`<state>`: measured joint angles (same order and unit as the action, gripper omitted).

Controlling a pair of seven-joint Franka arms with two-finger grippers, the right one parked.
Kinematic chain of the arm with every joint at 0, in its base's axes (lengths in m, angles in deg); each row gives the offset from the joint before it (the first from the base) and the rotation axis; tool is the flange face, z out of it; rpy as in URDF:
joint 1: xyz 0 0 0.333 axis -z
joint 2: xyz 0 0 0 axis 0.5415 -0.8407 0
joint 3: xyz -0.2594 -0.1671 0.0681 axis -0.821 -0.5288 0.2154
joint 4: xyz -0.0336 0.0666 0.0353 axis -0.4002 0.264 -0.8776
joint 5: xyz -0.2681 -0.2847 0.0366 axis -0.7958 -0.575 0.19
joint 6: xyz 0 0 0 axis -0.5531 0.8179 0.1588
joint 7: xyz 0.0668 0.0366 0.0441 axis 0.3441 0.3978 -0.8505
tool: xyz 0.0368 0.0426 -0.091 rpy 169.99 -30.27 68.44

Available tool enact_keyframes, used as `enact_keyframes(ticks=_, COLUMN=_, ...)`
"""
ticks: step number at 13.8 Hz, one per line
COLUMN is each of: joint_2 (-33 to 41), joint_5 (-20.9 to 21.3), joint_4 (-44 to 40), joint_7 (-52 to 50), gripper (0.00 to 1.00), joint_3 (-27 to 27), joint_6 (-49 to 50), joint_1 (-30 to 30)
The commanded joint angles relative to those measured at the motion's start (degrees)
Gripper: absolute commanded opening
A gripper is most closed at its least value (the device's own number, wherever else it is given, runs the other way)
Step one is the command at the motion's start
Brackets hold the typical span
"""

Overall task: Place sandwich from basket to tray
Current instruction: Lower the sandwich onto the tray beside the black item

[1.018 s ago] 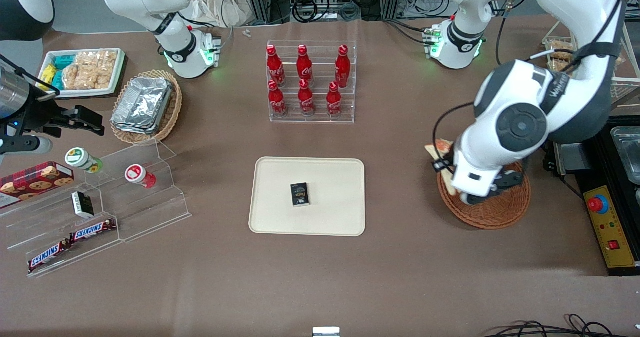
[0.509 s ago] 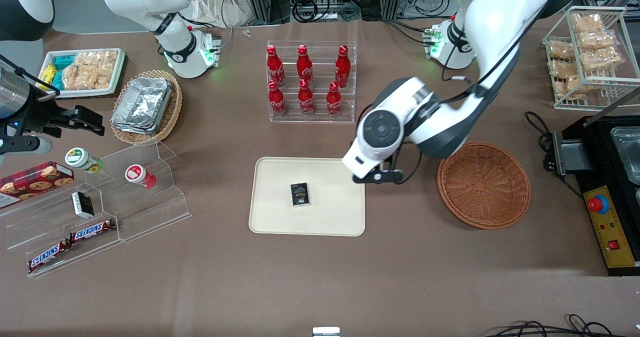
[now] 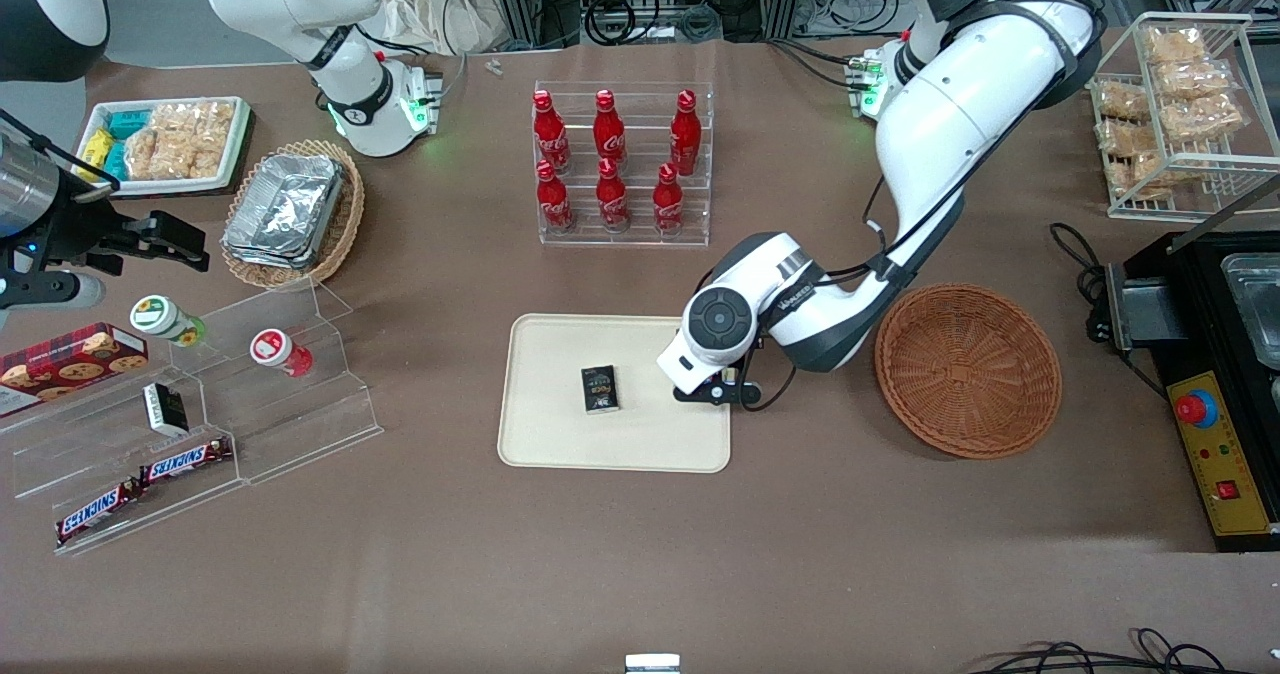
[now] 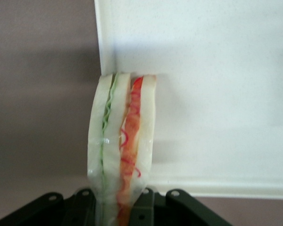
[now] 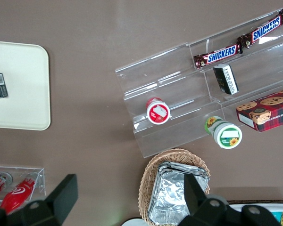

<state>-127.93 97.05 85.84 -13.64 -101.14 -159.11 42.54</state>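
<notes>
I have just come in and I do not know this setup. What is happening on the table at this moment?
The left arm is moving a sandwich from the round wicker basket to the cream tray. Its gripper has its jaws shut on the sandwich and is over the tray's edge nearest the basket. The basket is empty now. A small dark packet lies on the tray. The sandwich is not released yet.

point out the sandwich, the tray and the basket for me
sandwich [image 4: 122,141], left wrist view, on its cut edge between the bread slices
tray [image 3: 560,434], front view, on bare floor near its front rim
basket [image 3: 968,369], front view, on its woven bottom
</notes>
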Motion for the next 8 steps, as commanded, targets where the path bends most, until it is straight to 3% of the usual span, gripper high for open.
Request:
enact_keyframes(ticks=1, joint_2=-1.3, joint_5=0.8, joint_4=-4.1, joint_7=0.2, gripper=0.02, joint_3=3.0, joint_6=0.2, joint_1=3.7)
enact_keyframes(ticks=8, joint_2=-2.1, joint_5=0.7, joint_4=-7.9, joint_7=0.0, gripper=0.06, joint_3=3.1, joint_6=0.2, joint_1=3.6)
